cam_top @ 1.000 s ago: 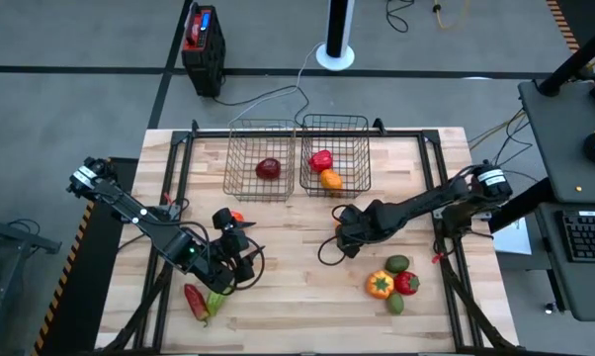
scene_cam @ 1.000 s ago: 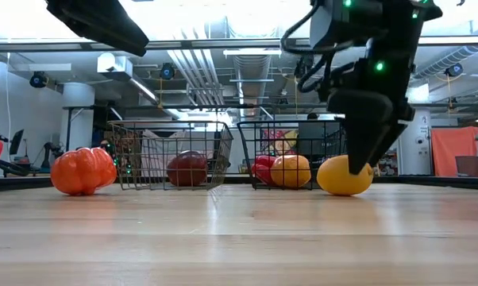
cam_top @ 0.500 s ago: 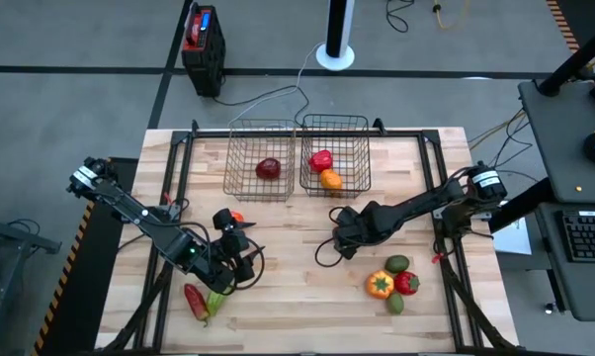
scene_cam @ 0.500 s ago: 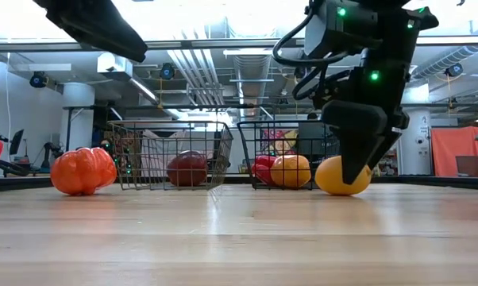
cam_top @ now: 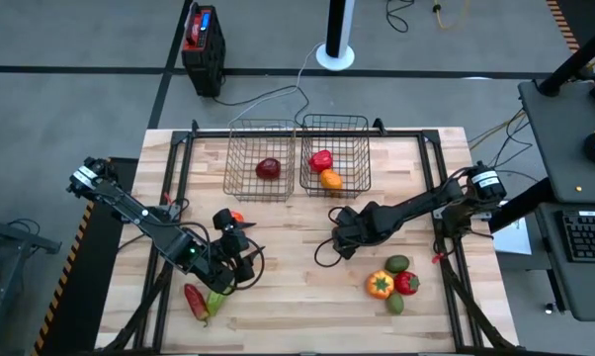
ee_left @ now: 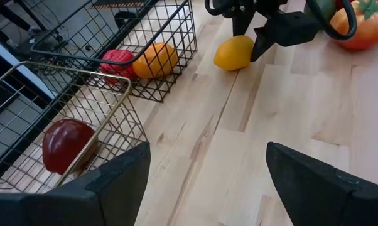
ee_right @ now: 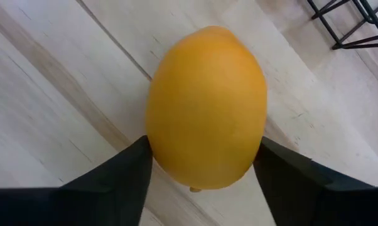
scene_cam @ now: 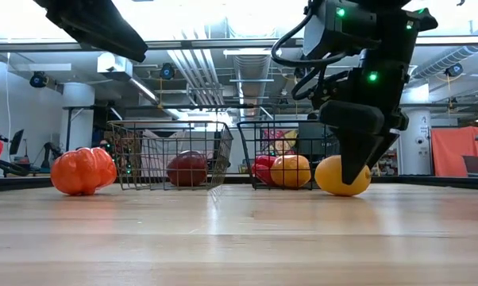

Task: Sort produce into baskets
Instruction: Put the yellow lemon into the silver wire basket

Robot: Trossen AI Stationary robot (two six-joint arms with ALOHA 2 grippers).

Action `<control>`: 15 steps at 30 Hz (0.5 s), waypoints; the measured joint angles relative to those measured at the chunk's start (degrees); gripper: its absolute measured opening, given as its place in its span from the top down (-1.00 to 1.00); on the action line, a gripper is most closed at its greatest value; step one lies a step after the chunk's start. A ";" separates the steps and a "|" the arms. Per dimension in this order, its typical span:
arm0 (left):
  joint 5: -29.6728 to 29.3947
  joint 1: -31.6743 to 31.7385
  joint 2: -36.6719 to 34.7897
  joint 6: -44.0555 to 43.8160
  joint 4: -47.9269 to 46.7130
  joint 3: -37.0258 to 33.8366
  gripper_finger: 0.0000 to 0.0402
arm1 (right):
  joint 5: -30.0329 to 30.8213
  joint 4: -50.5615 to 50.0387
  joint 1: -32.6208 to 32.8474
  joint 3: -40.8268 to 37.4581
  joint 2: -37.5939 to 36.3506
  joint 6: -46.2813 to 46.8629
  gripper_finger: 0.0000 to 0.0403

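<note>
A yellow lemon-shaped fruit (ee_right: 205,107) lies on the wooden table in front of the right basket (cam_top: 349,148). My right gripper (ee_right: 201,150) stands over it, shut on it. That basket holds a red pepper (cam_top: 320,159) and an orange fruit (cam_top: 330,180). A dark red fruit (cam_top: 268,168) sits in the left basket (cam_top: 248,158). My left gripper (ee_left: 208,163) hangs open above the table's near left part with nothing between its fingers. My right gripper pinches the yellow fruit's two long sides (ee_right: 152,141) between its two fingers. The fingers (scene_cam: 356,159) come from above, slanting down, and lie across the fruit. The fruit (scene_cam: 334,176) rests on the table on its side.
An orange ribbed fruit (scene_cam: 82,170) lies by my left arm. A red pepper (cam_top: 195,299) and a green piece (cam_top: 214,300) lie near the front left. An orange pepper (cam_top: 380,285), a red piece (cam_top: 406,283) and two green ones (cam_top: 397,263) cluster at the front right.
My right gripper has sunk a little around the yellow fruit, and the fruit has slid slightly along the table toward the baskets' middle. My left gripper has sunk slightly.
</note>
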 joint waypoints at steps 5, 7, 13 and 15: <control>1.17 0.00 0.00 0.37 0.50 0.00 -0.48 | 0.06 0.06 0.32 0.00 -0.17 0.00 -0.03; 3.91 0.00 0.00 2.27 1.58 -0.10 -0.48 | 0.07 0.06 0.92 0.01 -0.58 0.00 -0.03; 10.48 -0.04 0.00 13.30 14.94 -2.77 -0.48 | -0.02 3.77 5.10 0.00 -1.86 -1.25 -0.07; 10.83 -0.04 0.00 17.56 22.35 -5.11 -0.48 | -0.07 7.82 6.66 0.00 -1.97 -2.71 -0.06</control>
